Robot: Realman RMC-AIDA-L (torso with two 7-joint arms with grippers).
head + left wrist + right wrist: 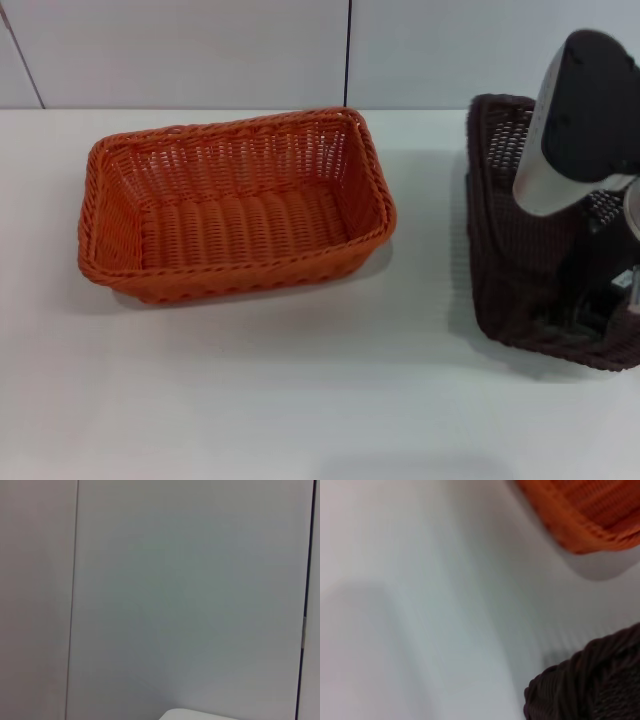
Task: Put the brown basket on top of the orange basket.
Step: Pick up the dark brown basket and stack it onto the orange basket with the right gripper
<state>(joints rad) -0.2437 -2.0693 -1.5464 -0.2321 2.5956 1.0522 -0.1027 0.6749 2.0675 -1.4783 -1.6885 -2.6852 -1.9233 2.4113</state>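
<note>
Dark woven brown basket (520, 250) sits at the right edge of the head frame. The right hand (585, 305) reaches into it; finger state cannot be told. Orange basket (235, 205) lies well apart, frame-left, on the desk (300, 400). Left hand unseen.

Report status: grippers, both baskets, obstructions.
Right gripper down inside brown basket, at table's right. Left arm out of sight. Orange basket empty, apart from it. Nothing between them.

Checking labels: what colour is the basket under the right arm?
Dark brown, nearly black: the brown basket, clearest in the head view.
</note>
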